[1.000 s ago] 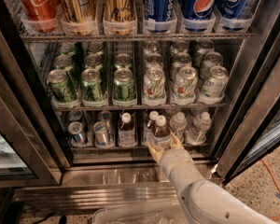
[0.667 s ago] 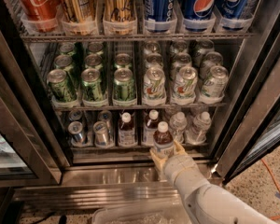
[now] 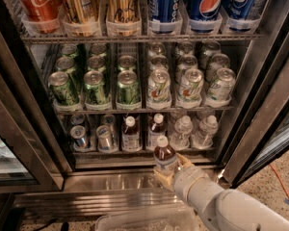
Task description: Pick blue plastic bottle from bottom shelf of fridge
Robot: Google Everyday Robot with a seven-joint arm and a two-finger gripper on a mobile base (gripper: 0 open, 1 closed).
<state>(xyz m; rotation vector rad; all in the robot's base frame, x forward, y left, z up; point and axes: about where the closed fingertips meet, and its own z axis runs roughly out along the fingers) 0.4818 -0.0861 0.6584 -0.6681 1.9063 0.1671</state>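
A gripper (image 3: 171, 169), seemingly clamped around the blue plastic bottle (image 3: 164, 155), holds it upright just in front of the fridge's (image 3: 262, 100) bottom shelf (image 3: 111, 152).

You have one view: it stands close before the open fridge (image 3: 111, 181), a little above, facing in and tilted down. The gripper (image 3: 168, 171) sits bottom centre, closed round the bottle (image 3: 164, 154).
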